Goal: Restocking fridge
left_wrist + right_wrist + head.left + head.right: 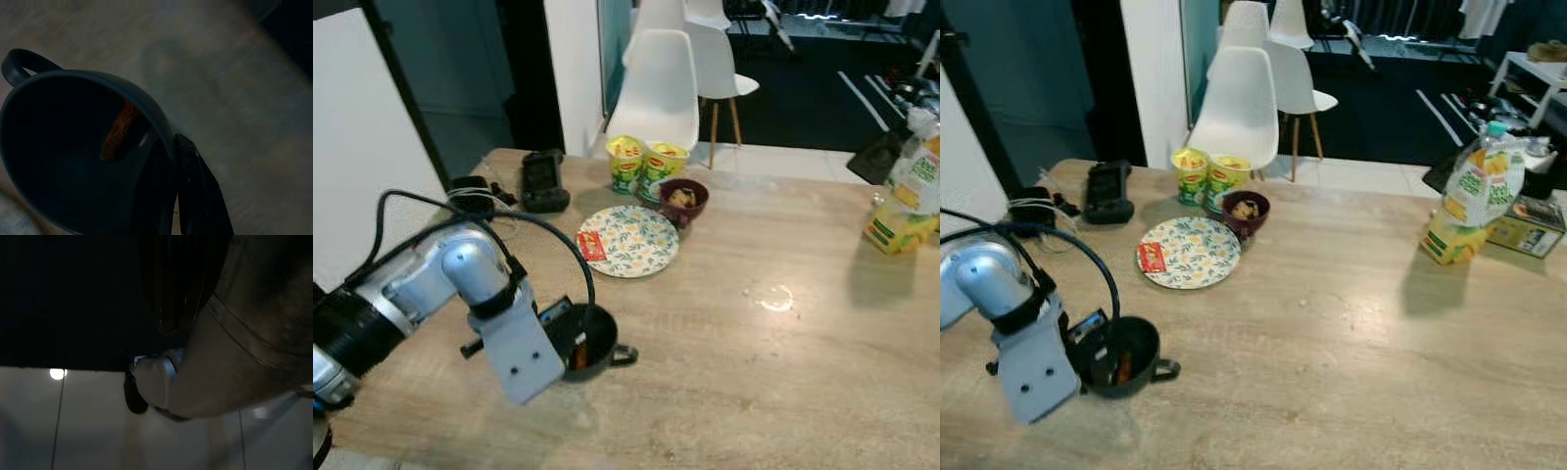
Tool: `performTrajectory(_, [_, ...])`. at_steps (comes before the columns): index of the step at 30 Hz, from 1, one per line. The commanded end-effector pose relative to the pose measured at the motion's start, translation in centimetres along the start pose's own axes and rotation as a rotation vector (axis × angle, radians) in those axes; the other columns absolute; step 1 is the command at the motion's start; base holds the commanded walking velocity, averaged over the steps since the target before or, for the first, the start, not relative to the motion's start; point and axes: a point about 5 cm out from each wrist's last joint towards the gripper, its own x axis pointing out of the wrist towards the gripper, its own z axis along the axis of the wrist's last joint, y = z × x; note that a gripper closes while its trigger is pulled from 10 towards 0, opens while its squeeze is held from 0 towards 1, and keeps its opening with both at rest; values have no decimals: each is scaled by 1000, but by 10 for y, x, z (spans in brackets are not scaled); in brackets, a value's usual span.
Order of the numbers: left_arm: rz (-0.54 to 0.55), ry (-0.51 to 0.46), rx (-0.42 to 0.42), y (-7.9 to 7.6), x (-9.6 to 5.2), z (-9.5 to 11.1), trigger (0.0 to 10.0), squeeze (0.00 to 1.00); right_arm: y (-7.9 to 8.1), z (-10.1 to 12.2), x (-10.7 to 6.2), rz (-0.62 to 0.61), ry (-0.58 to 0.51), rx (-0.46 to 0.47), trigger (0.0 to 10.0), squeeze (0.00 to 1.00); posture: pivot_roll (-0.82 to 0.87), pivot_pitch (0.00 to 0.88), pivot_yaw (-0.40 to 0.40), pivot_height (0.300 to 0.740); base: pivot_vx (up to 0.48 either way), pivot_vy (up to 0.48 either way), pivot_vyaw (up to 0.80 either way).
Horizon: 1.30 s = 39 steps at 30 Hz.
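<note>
A black cup with a small handle is held above the wooden table near its front left edge. Something orange lies inside the cup. My left gripper is at the cup's rim, one black finger outside the wall and the other hidden inside, shut on the rim. Further back stand two yellow-green noodle cups, a maroon bowl of food and a flowered plate with a red packet. A yellow juice bottle stands at the far right. My right arm hangs idle in the dark.
A black controller and a coiled cable with a charger lie at the table's back left. A small carton sits beside the juice bottle. White chairs stand behind the table. A white wall panel is on the left.
</note>
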Motion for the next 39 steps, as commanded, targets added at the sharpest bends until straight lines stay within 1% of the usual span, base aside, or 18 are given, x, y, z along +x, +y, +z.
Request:
performTrajectory(1, [-29,-1,-11,-8,1,3,8549,0,1,-3,0,-5,10,18,10000,0,69,0,-21,740,0,0,0])
performTrajectory(4, [-35,-1,-10,-8,2,4,8549,0,1,-3,0,-6,9,18,10000,0,70,0,-21,740,0,0,0])
performTrajectory(6, [-71,51,-19,-11,6,-2,8902,0,3,-1,1,-6,6,19,10000,0,70,0,-16,740,0,0,0])
performTrajectory(7, [-94,72,-28,-14,7,-4,8902,0,3,0,2,-6,4,20,10000,0,70,0,-16,740,0,0,0])
performTrajectory(8, [-94,72,-28,-14,7,-4,8902,0,3,0,2,-6,4,20,10000,0,70,0,-16,740,0,0,0])
performTrajectory(9, [-109,86,-35,-15,11,-7,9216,0,4,0,2,-5,2,22,10000,0,67,0,-11,740,0,0,0])
performTrajectory(10, [-117,91,-40,-16,13,-8,9216,0,5,0,3,-5,1,23,10000,0,67,0,-11,740,0,0,0])
performTrajectory(11, [-110,81,-50,-15,15,-7,9333,0,6,0,3,-5,1,25,10000,0,65,0,-8,740,0,0,0])
performTrajectory(15, [-106,73,-51,-15,16,-6,9373,0,7,0,3,-4,1,28,10000,0,67,0,-5,740,0,0,0])
performTrajectory(16, [-107,70,-50,-15,17,-5,9608,0,7,0,4,-5,2,29,10000,0,62,0,-1,740,0,0,0])
performTrajectory(18, [-108,68,-49,-15,18,-5,9608,0,7,-1,4,-5,2,30,10000,0,62,0,-1,740,0,0,0])
performTrajectory(20, [-110,43,-28,-14,24,1,9529,0,7,-1,3,-7,1,37,10000,0,58,0,3,740,0,0,0])
performTrajectory(24, [-102,31,-14,-11,25,5,9529,0,6,-1,3,-8,1,39,10000,0,58,0,3,740,0,0,0])
performTrajectory(27, [-96,31,54,-5,28,13,9255,0,5,-1,3,-13,2,38,10000,0,57,0,1,740,0,0,0])
performTrajectory(30, [-100,22,71,-5,29,17,9255,0,5,0,3,-14,2,36,10000,0,56,0,2,740,0,0,0])
performTrajectory(33, [-108,16,75,-6,31,18,9373,0,5,1,3,-15,0,35,10000,0,57,0,3,740,0,0,0])
performTrajectory(34, [-111,14,76,-7,32,19,9765,0,5,1,3,-14,-1,35,10000,0,57,0,4,740,0,0,0])
performTrajectory(39, [-107,16,82,-6,33,19,10000,0,6,2,3,-13,-3,36,10000,0,54,0,5,740,0,0,0])
